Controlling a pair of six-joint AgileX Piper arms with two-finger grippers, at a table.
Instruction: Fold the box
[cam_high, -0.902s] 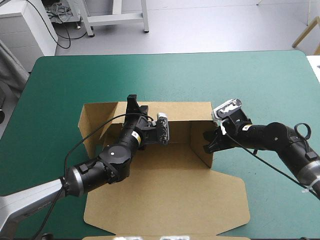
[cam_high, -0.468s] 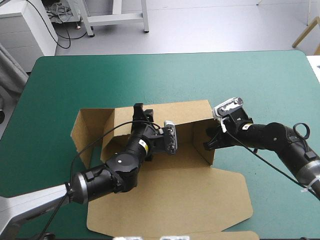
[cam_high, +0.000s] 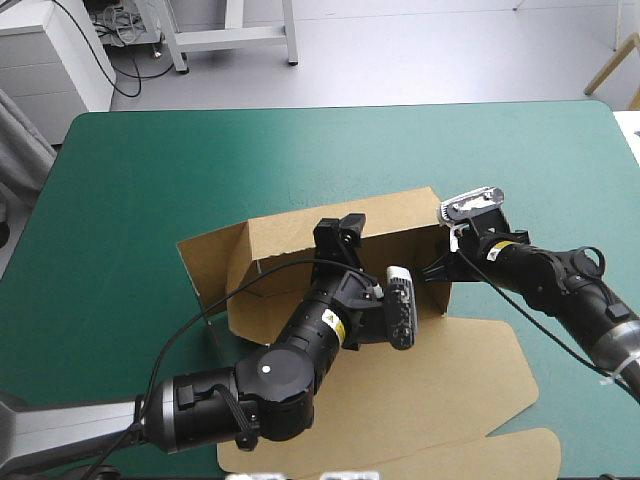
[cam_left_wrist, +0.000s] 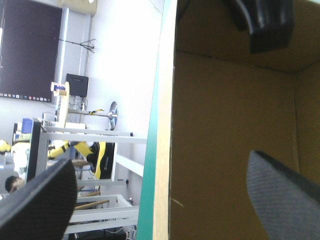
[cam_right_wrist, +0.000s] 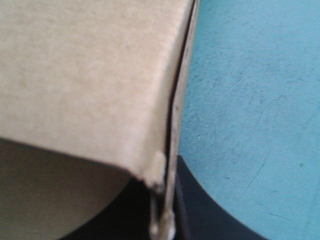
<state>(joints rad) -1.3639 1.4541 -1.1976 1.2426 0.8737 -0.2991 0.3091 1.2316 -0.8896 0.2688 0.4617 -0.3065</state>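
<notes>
Item: the box (cam_high: 300, 250), brown board, partly raised, set near the middle of the teal-green cover (cam_high: 140, 170) and turned askew to the table's edges. The far wall (cam_high: 285, 240) and the right-hand wall (cam_high: 439, 300) are stood up. The lid (cam_high: 440, 400) is laid flat toward the table's near edge, and a left-hand flap (cam_high: 210, 265) is splayed outward, not tucked. Left gripper (cam_high: 340, 226): reached over the tray to the far wall's top edge, fingers spread. In the left wrist view the wall's edge is seen passing between them, one finger (cam_left_wrist: 42, 200) outside the box and the other (cam_left_wrist: 285, 195) inside, neither shown touching the board. This straddle is judged to be readiness to steady or press that wall. Right gripper (cam_high: 436, 272): pinched on the right-hand wall near its far corner, the sheet's edge seen clamped between the black fingers in the right wrist view. The hold is judged to keep the corner upright and the box from sliding while the other arm works. Obstructions: the left arm is laid across the tray and part of the lid, so the tray floor is largely hidden in the high view and the lid could hardly be lifted freely. The splayed left-hand flap is held by neither gripper.
</notes>
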